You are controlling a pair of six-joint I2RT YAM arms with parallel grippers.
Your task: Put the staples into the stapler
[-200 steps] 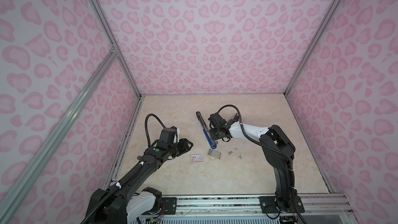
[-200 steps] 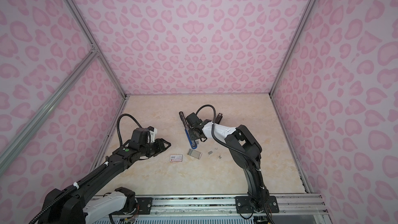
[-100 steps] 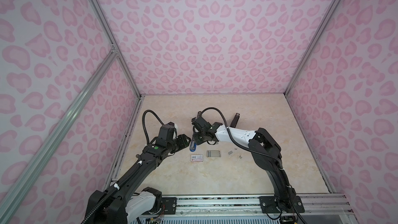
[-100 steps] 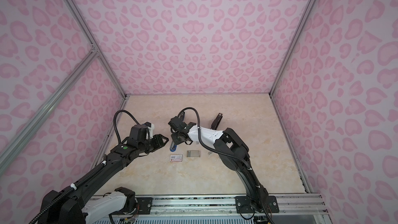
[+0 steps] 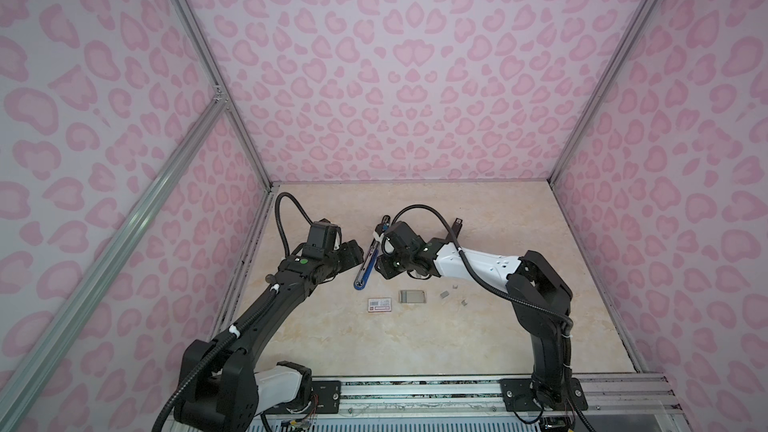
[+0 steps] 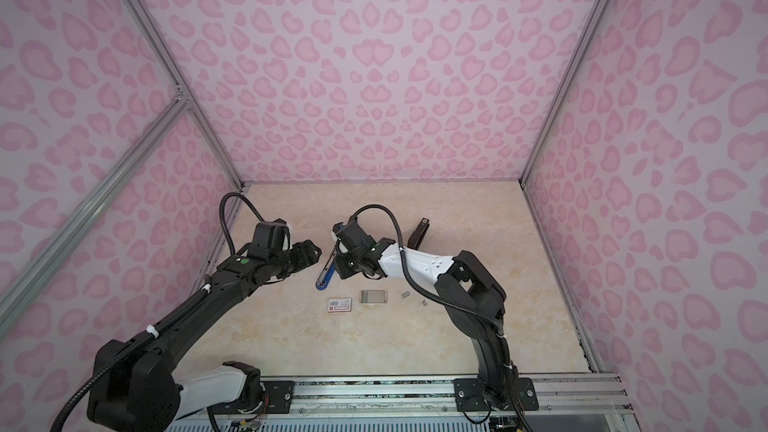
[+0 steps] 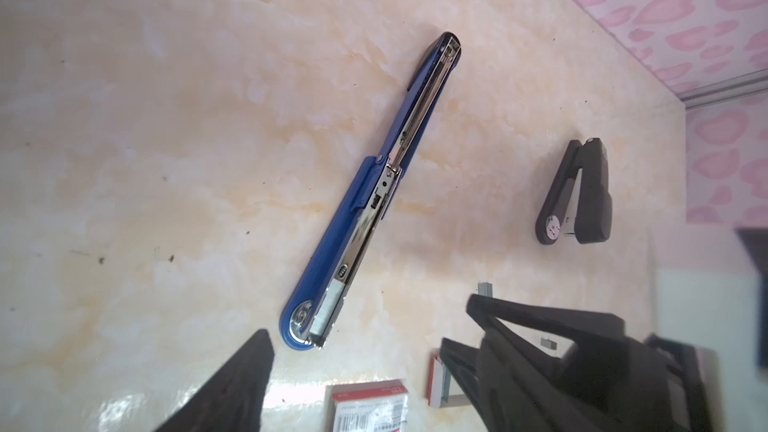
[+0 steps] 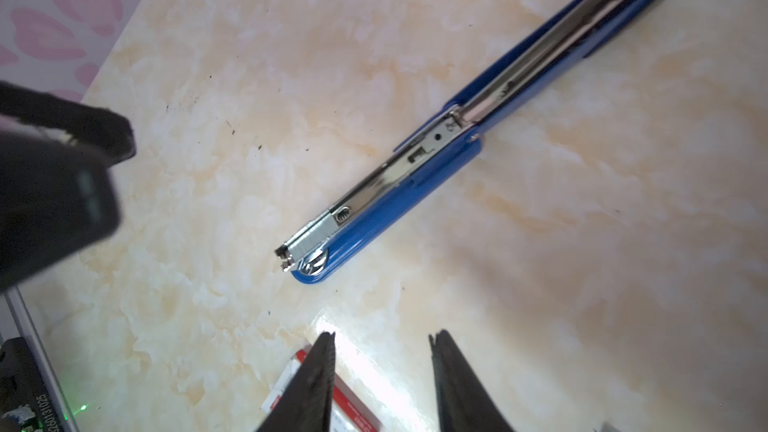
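Overhead pair; wrists seemingly near stapler (image 7: 374,189)

The left arm (image 5: 266,309) is stretching forward from its base, and the left end effector (image 5: 358,252) is pointing toward the middle with its fingers standing wide apart, gripping nothing. The right arm (image 5: 482,266) is bending over a high elbow and reaching across, its white forearm lying nearly level. The right end effector (image 8: 382,361) is pointing downward, fingers parted with nothing between them. The two are hanging near each other, not touching.
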